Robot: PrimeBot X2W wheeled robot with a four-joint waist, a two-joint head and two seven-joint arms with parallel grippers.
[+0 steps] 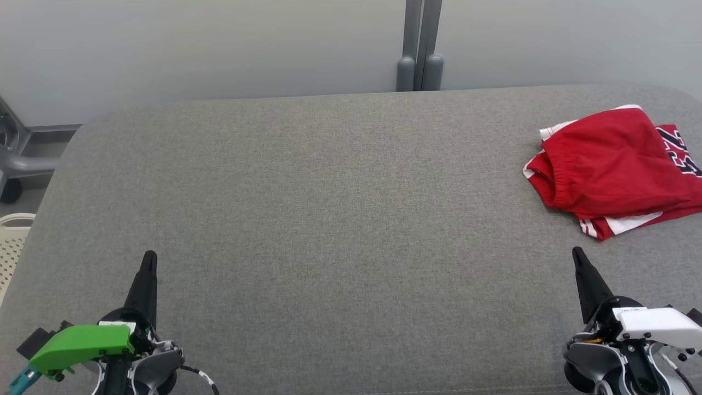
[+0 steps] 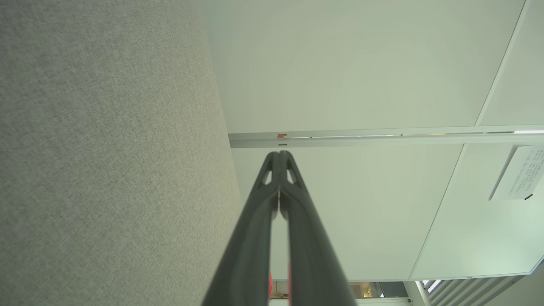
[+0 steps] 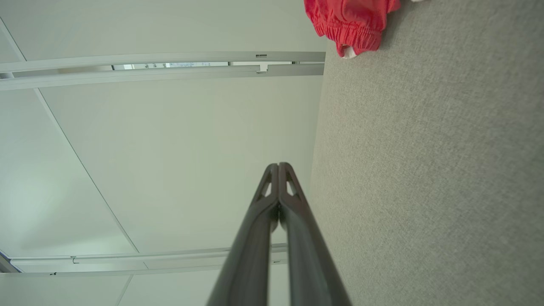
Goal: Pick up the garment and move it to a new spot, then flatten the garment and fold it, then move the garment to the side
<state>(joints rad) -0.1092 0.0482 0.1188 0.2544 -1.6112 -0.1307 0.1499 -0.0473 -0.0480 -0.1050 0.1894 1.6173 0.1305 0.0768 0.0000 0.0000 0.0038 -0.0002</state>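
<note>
The garment (image 1: 611, 167) is a pair of red shorts with white trim and dark lettering, lying folded at the far right of the grey padded table (image 1: 329, 208). Its elastic edge (image 3: 348, 25) also shows at the top of the right wrist view. My left gripper (image 1: 149, 258) rests at the lower left, shut and empty, far from the garment. In the left wrist view its fingertips (image 2: 279, 155) meet. My right gripper (image 1: 577, 252) sits at the lower right, shut and empty, a short way in front of the garment. Its fingertips (image 3: 278, 165) are pressed together.
A pale wall panel with a grey post (image 1: 419, 49) stands behind the table. A cream perforated basket (image 1: 11, 241) sits off the left edge, beside a grey wheeled frame (image 1: 16, 159). The table's padded surface stretches wide between the grippers and the garment.
</note>
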